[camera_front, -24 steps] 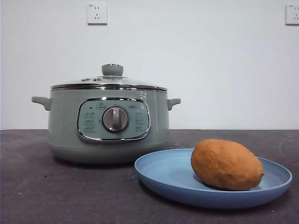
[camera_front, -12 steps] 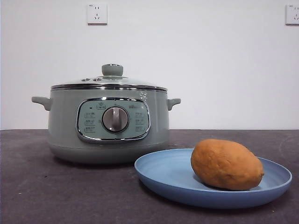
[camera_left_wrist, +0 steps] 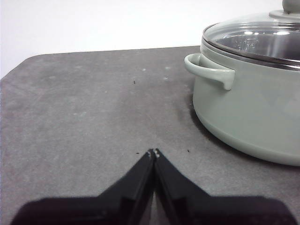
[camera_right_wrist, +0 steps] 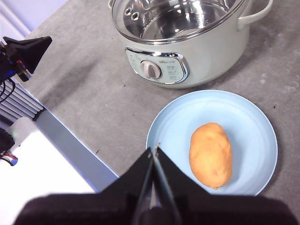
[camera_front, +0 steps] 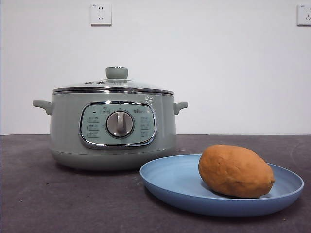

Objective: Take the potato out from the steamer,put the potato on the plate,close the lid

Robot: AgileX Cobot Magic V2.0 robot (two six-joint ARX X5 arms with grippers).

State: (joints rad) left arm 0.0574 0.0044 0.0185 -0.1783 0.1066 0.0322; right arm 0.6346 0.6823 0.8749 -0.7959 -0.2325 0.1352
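Observation:
The sage-green steamer [camera_front: 112,128] stands on the dark table with the glass lid [camera_front: 114,85] closed on it. The orange-brown potato [camera_front: 235,171] lies on the light blue plate [camera_front: 170,182] in front of and right of the steamer. My left gripper [camera_left_wrist: 153,153] is shut and empty, low over the table beside the steamer [camera_left_wrist: 253,112] near its side handle; the lid [camera_left_wrist: 262,40] shows on it. My right gripper [camera_right_wrist: 153,151] is shut and empty, high above the near rim of the plate [camera_right_wrist: 225,108], with the potato [camera_right_wrist: 211,154] and steamer [camera_right_wrist: 187,51] below.
Two wall sockets [camera_front: 101,14] sit on the white wall behind. In the right wrist view the table's edge, a white surface [camera_right_wrist: 42,183] and the other arm's black tip [camera_right_wrist: 28,49] show beside the table.

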